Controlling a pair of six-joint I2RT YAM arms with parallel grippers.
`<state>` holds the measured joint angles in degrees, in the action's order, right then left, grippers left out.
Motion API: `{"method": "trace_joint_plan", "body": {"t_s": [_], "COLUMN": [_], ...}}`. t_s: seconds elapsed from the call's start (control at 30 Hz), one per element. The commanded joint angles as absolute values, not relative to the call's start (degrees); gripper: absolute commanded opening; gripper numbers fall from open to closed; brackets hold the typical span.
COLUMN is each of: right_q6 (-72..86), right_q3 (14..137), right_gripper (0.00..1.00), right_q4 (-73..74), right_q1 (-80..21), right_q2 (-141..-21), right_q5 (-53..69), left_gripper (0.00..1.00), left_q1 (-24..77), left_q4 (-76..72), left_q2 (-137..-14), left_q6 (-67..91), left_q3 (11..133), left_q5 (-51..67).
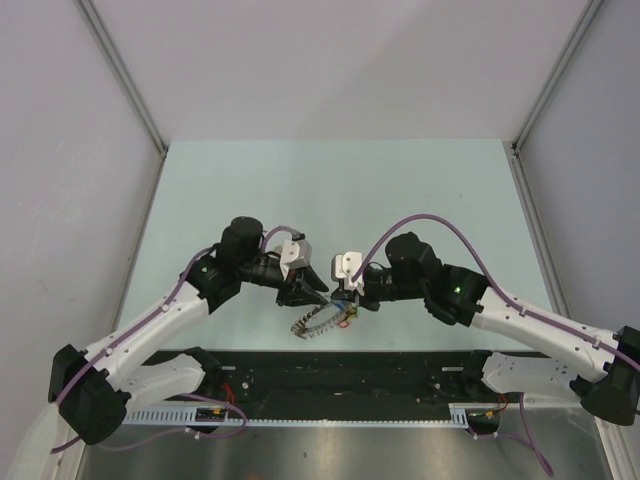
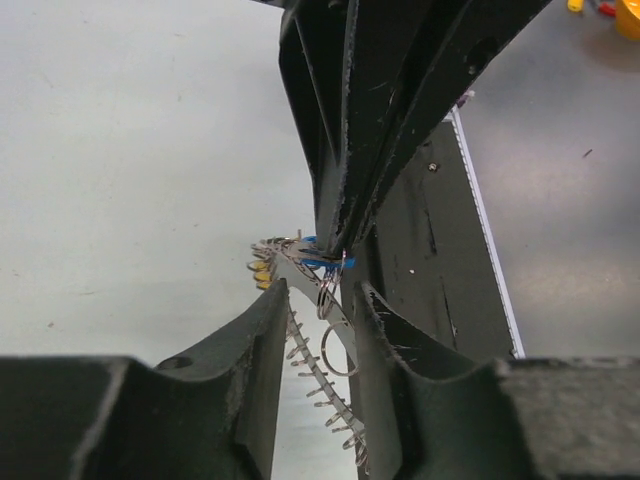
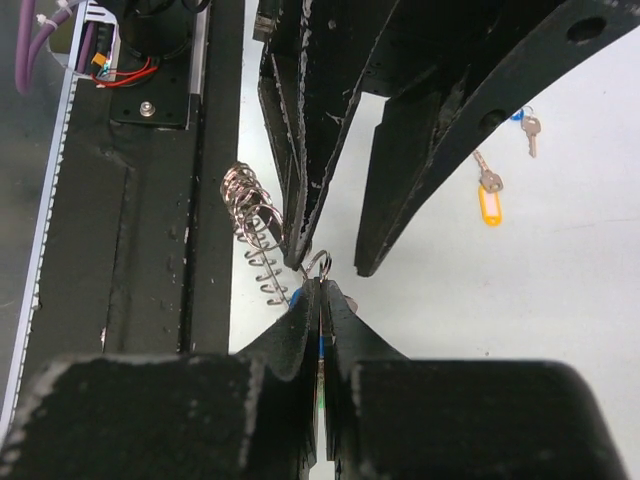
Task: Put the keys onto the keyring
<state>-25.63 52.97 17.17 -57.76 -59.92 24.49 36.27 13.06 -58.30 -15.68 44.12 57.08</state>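
Right gripper [image 3: 321,300] apparently pinching blue-tagged key [image 2: 318,262]; left gripper [image 2: 318,310] spread around keyring [image 1: 318,322].

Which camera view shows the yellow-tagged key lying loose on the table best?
The right wrist view: the yellow-tagged key lies unobstructed on the table, with another loose key nearby. In the top external view neither loose key can be picked out, and the left wrist view shows only small yellow tags bunched on the keyring.
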Motion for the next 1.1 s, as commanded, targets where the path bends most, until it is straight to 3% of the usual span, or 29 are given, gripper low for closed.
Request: {"method": "trace_joint_plan", "body": {"t_s": [0.0, 0.23, 0.37, 1.07], "right_q6": [-26.37, -26.37, -26.28, -24.43], "right_q3": [56.34, 56.51, 56.51, 56.25], "right_gripper": [0.0, 0.0, 0.0, 0.0], "right_q4": [15.2, 15.12, 15.38, 21.01], "right_q1": [-58.18, -58.27, -58.36, -58.36], "right_q2": [-59.85, -59.94, -59.94, -55.99], "right_q5": [25.49, 25.49, 25.23, 17.49], "left_gripper": [0.35, 0.21, 0.0, 0.0], "left_q1": [37.18, 37.44, 37.53, 34.63], "left_q4": [15.2, 16.35, 16.96, 5.28], "left_q2": [-58.97, -59.59, -59.76, -52.38], "left_q6": [-18.46, -19.16, -19.16, -3.52], "left_q3": [46.41, 46.58, 46.76, 43.68], "left_q5": [60.47, 60.47, 59.94, 48.96]}}
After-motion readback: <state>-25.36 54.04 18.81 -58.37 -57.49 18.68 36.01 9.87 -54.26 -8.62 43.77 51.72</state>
